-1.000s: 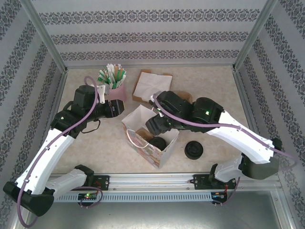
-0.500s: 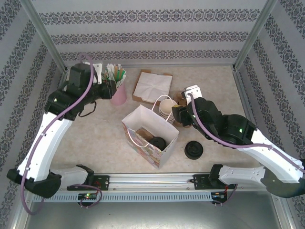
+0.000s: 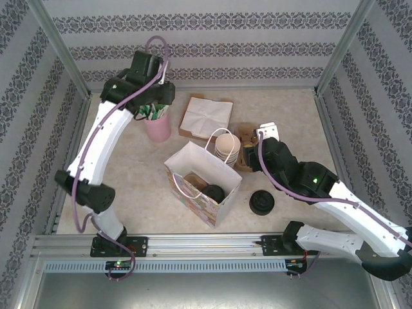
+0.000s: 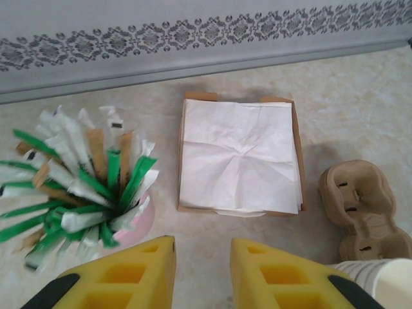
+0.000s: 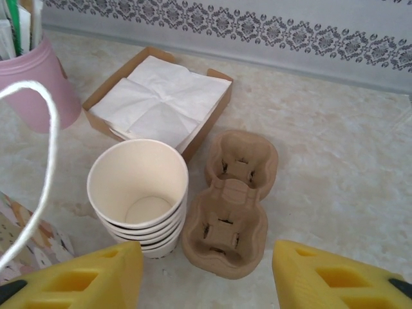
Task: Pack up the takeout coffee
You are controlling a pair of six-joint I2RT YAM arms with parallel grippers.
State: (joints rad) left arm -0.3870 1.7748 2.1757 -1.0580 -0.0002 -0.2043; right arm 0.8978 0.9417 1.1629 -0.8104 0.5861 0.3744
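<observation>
Takeout coffee (image 3: 213, 192): already inside bag (image 3: 222, 207). Left claw (image 4: 201, 250): narrow, empty, near sachets (image 4: 84, 174); likely next, descend straight, pinch one. Right claw (image 5: 206, 257): wide, empty.

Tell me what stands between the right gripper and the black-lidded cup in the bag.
The white paper bag's right wall; its top is open above the black-lidded cup. The stack of lidless cream paper cups stands ahead-left of the right gripper.

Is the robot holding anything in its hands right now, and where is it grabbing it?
Nothing. The left gripper and right gripper are both open and empty.
</observation>
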